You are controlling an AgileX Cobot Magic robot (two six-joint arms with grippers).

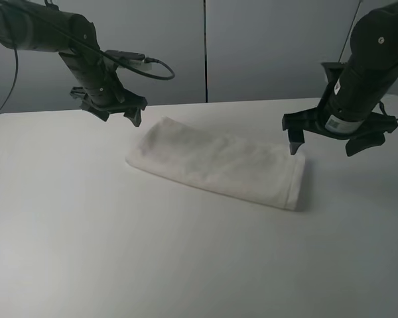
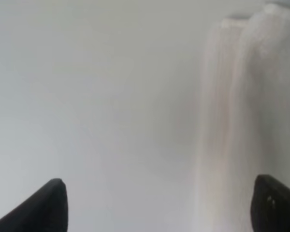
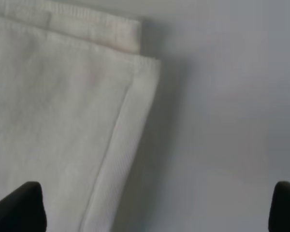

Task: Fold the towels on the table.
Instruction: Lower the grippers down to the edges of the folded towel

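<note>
A folded white towel (image 1: 219, 162) lies near the middle of the white surface (image 1: 119, 252), its long axis running from 10 o'clock to 4 o'clock. The left pincer (image 1: 119, 114) hangs jaws wide and empty above the 10 o'clock end. The right pincer (image 1: 324, 142) hangs spread and empty over the 4 o'clock end, where stacked hemmed layers show.
</note>
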